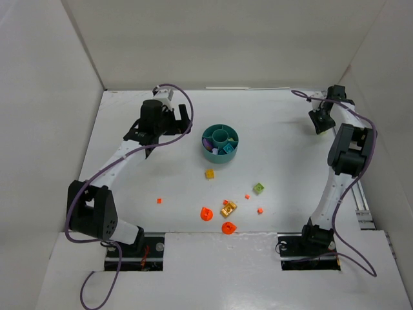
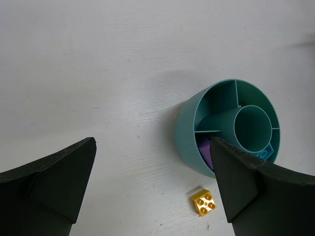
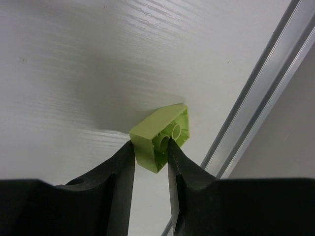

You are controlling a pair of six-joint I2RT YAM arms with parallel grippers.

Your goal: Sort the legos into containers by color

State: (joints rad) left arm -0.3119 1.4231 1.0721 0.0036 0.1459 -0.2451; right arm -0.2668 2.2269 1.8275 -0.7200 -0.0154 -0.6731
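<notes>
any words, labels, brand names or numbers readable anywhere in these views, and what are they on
None: no readable text shows in any view.
The teal dish, the gold brick and the lime brick gripped in the right tool show no print, only plain studs and walls.

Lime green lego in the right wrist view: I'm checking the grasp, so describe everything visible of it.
The lime green lego is one glossy plastic block, tilted, its hollow underside with round tubes facing the camera. The right gripper pinches its near end between both fingers. It is over the white table, beside a metal rail.
</notes>
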